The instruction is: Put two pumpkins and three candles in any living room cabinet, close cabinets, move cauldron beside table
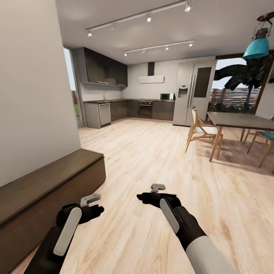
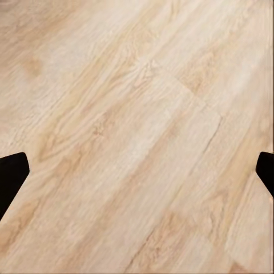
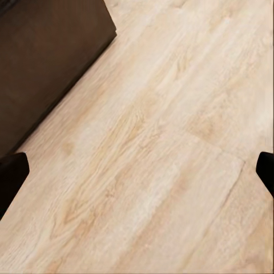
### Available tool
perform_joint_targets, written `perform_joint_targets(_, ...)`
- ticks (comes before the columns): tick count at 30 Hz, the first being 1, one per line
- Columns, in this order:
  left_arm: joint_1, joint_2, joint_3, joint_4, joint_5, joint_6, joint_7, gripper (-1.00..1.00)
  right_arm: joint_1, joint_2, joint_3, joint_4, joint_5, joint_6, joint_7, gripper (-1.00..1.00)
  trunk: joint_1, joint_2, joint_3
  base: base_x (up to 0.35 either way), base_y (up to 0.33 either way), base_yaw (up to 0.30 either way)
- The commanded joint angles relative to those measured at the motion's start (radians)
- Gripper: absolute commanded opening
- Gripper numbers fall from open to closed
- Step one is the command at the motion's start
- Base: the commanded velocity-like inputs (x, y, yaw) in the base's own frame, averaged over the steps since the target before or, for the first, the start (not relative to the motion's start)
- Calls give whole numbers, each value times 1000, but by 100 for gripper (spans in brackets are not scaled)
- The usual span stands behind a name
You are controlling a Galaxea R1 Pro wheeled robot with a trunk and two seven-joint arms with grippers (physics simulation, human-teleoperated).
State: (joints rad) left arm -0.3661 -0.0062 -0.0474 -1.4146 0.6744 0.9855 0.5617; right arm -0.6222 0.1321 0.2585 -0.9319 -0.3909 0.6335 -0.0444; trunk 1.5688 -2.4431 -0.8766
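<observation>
Both tools, the left tool [image 1: 92, 201] and the right tool [image 1: 156, 189], are spread wide and carry nothing, with both arms held low and forward over the bare wood floor [image 1: 152, 152]. The cabinet [image 1: 45, 198] runs along the left wall just beside the left arm, its fronts shut. Turning left from here could knock the left elbow against its near corner, I judge.
</observation>
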Motion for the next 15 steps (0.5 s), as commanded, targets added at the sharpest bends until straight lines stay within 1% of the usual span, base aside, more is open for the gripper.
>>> perform_joint_targets(1, -1, 0, 0, -1, 10, 2, 10, 100, -1, 0, 1, -1, -6, 3, -5, 100, 0, 0, 0, 240, -221, -261)
perform_joint_targets(11, -1, 0, 0, -1, 10, 2, 10, 100, -1, 0, 1, -1, -7, 4, -5, 100, 0, 0, 8, 240, -221, -258)
perform_joint_targets(13, -1, 0, 0, -1, 10, 2, 10, 100, -1, 0, 1, -1, -7, 4, -5, 100, 0, 0, 9, 240, -221, -177)
perform_joint_targets(15, -1, 0, 0, -1, 10, 2, 10, 100, -1, 0, 1, -2, -7, 4, -5, 100, 0, 0, 10, 240, -221, -72)
